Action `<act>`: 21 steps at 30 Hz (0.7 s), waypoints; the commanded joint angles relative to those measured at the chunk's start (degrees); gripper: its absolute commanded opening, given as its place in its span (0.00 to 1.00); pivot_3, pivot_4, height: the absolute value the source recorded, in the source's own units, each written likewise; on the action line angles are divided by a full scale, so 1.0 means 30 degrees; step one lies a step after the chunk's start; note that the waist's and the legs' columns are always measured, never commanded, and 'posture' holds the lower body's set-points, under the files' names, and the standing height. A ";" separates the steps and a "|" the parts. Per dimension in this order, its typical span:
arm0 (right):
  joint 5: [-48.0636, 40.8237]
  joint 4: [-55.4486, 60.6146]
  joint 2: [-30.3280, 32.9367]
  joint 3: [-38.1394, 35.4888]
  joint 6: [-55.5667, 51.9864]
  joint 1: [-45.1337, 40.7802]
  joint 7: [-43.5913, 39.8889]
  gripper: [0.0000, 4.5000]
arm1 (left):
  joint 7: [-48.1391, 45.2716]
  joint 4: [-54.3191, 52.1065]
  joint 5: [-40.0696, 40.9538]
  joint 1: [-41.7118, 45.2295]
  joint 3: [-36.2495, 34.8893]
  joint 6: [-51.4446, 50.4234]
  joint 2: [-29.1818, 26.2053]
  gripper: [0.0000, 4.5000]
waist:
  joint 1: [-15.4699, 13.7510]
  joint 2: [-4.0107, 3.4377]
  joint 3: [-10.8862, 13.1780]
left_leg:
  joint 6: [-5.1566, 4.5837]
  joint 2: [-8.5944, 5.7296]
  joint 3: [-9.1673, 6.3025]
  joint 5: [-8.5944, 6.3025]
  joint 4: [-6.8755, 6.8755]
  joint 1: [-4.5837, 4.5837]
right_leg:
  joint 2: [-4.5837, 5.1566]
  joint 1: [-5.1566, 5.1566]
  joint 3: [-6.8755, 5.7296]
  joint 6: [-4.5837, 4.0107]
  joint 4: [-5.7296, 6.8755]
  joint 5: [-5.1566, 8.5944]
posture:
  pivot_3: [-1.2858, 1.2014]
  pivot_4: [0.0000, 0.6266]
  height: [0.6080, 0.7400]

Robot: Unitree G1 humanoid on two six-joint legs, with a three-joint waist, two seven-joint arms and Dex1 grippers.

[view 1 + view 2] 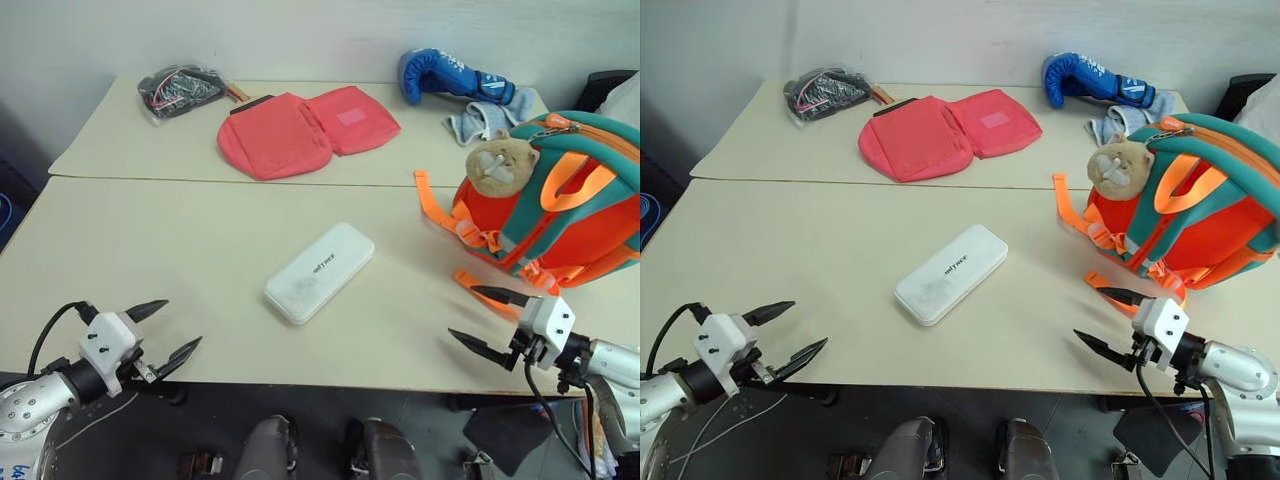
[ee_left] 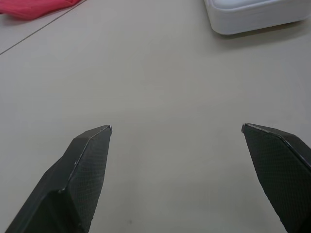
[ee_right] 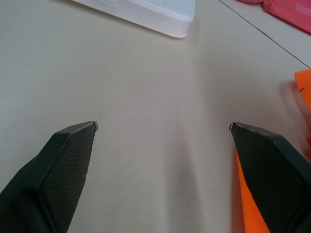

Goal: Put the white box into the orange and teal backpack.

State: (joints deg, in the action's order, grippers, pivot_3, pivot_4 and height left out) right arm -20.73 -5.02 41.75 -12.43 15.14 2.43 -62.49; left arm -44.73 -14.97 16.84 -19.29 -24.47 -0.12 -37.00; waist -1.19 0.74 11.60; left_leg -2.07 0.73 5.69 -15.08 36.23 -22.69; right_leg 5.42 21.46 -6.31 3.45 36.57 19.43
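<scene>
Left pincer (image 1: 172,330), right pincer (image 1: 482,319): two black pointed fingers each, textured inner faces, white blocky housing, silver metal forearms, black cables looping behind wrists.

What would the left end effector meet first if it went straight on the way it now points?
Probably the white box: the open left end effector aims across bare table toward it, though depth is unclear.

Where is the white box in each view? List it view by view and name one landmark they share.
Left eye view: white box, table centre, lying diagonally.
Right eye view: table centre, slightly further left.
Left wrist view: one end at the upper right corner.
Right wrist view: one edge along the top.
Shared landmark: the seam between the two tabletops, also in both wrist views.
</scene>
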 commanded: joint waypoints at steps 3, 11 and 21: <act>-0.0395 0.0150 -0.0262 0.0178 0.0304 -0.0469 -0.0376 0.99 | 0.0218 -0.0675 0.0390 -0.0176 -0.0732 -0.0057 -0.0129 1.00 | 0.0058 0.0000 0.0000 | 0.0000 0.0000 0.0003 0.0001 -0.0001 -0.0001 | 0.0000 0.0002 0.0000 0.0000 0.0000 0.0000 | 0.52 0.24 1.00; -0.0929 0.0543 -0.0769 0.1142 -0.1905 -0.2399 -0.0373 0.91 | -0.0297 -0.1412 0.1542 -0.0063 -0.0765 -0.1275 -0.0289 0.91 | 0.0201 -0.0001 0.0000 | 0.0000 0.0000 0.0002 0.0002 0.0009 0.0002 | 0.0001 0.0000 0.0003 0.0000 0.0019 0.0000 | 0.52 0.24 1.00; 0.1433 0.0957 -0.2626 0.4139 -0.5119 -0.8056 0.2486 0.16 | 0.0917 -0.4336 0.1268 -0.0266 0.1600 -0.4193 0.0190 0.23 | 0.0488 -0.0010 0.0005 | 0.0043 0.0000 0.0003 0.0026 0.0005 -0.0001 | 0.0002 0.0018 0.0004 -0.0001 0.0047 0.0000 | 0.52 0.24 1.00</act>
State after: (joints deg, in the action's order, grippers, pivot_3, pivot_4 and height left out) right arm -18.02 -3.54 34.13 -0.49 -0.01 -20.09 -56.63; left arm -43.62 -24.37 20.12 -19.78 -20.37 -10.41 -36.72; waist 0.28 0.71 11.62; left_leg -1.84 0.73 5.70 -14.94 36.25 -22.70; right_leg 5.43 21.52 -6.29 3.45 36.71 19.43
